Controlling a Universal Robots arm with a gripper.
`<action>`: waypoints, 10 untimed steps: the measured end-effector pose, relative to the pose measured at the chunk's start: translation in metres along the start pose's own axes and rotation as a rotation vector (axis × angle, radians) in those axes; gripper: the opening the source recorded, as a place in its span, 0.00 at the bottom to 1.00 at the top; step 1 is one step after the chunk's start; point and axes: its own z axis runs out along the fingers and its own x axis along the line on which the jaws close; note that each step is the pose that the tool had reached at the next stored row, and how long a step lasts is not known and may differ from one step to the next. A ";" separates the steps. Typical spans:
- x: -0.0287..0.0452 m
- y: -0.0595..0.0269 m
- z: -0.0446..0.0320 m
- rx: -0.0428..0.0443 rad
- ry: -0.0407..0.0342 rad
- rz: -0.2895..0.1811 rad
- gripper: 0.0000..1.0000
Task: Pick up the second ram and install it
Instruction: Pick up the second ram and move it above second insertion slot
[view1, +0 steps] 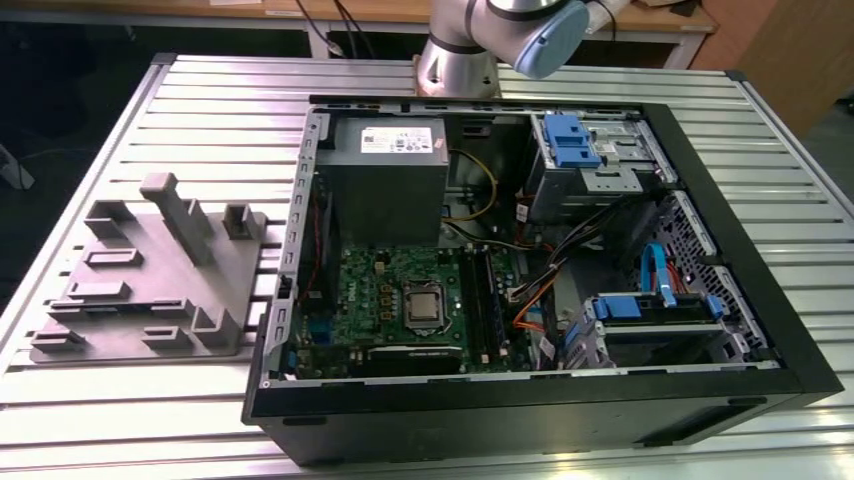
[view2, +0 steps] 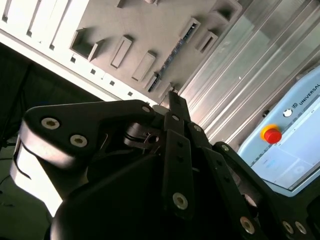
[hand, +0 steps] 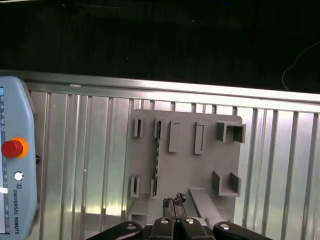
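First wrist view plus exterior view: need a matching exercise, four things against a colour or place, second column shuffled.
1. second ram
2. motherboard
3. pendant button
4. gripper

a. green
b. red
c. aimed at the grey fixture
d. sitting in that fixture's slots

Pairs: 1-d, 2-a, 3-b, 4-c

The grey-and-blue robot arm (view1: 514, 35) is cut off by the exterior view's edge at the far side of the scene. In both wrist views the pale blue teach pendant with a red button (hand: 15, 165) (view2: 285, 145) runs off the picture. The second ram (hand: 156, 160), a thin dark memory board, stands edge-on in the grey slotted plastic tray (hand: 210, 165), its faces hidden. The black gripper (hand: 173, 201) is cropped behind its fingertips.
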 end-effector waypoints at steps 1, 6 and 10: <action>0.0000 0.0000 -0.0001 -0.0001 0.0001 0.000 0.10; 0.0000 0.0000 0.0000 -0.0001 0.0001 0.001 0.10; 0.0000 0.0000 0.0000 0.0000 0.0001 0.001 0.10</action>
